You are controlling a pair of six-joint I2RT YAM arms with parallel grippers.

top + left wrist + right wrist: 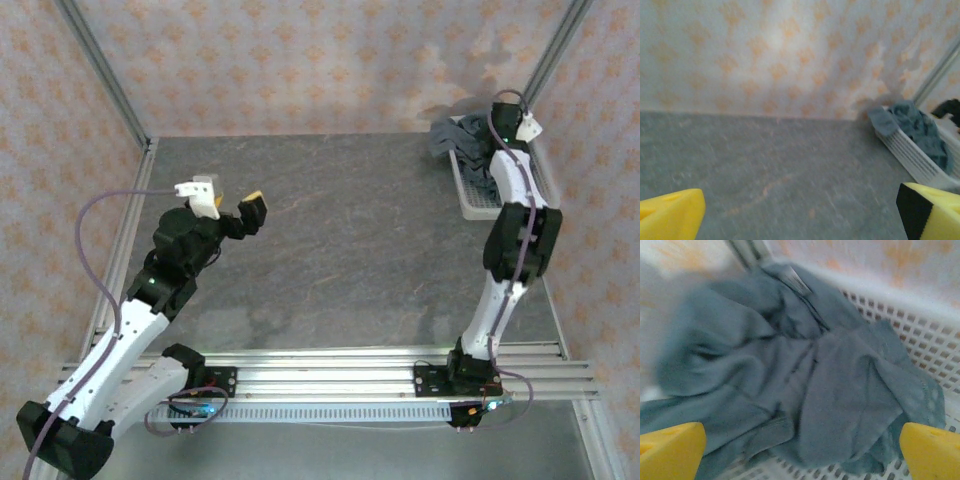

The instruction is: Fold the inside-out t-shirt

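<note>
Grey tabletop (340,230), t-shirt (805,380) bunched in basket (920,325), before spread right jaws

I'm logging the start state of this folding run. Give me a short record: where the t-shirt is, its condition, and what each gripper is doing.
t-shirt: crumpled heap, unfolded, white label showing
location: in the white mesh basket at the far right of the table; some cloth spills over the rim
left gripper: open, empty, over bare table on the left
right gripper: open, just above the t-shirt, not gripping it
fold: not started
</note>
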